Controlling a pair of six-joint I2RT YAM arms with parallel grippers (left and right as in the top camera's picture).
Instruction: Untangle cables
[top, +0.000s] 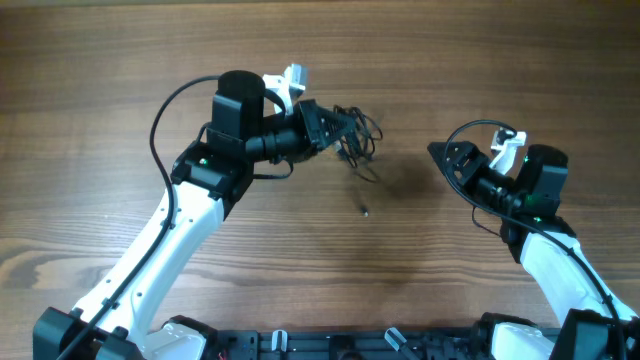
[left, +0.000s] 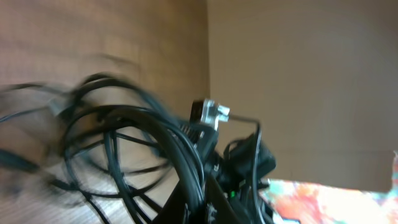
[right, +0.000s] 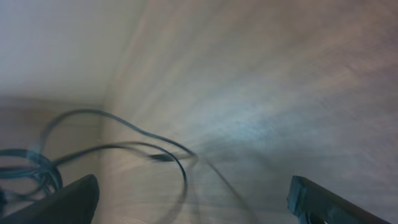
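While the left claw (top: 338, 128) is clamping shut on the bunched cables (top: 357, 143), the knot is hanging just off its tip over the middle of the wooden table (top: 120, 60). One thin strand is trailing from the knot toward the near edge and ending in a small plug (top: 365, 210). On the other side, the right claw (top: 441, 156) is standing with its jaws spread wide and nothing in them, and it is pointing straight across bare wood at the knot. So the cables are lying to that claw's left, near but not touching, and the trailing strand is running crosswise to its line of reach. From its own camera the loops are showing low and to the left, blurred. To my eye the free right arm is the one placed to take that strand, while the left is only anchoring the bundle.
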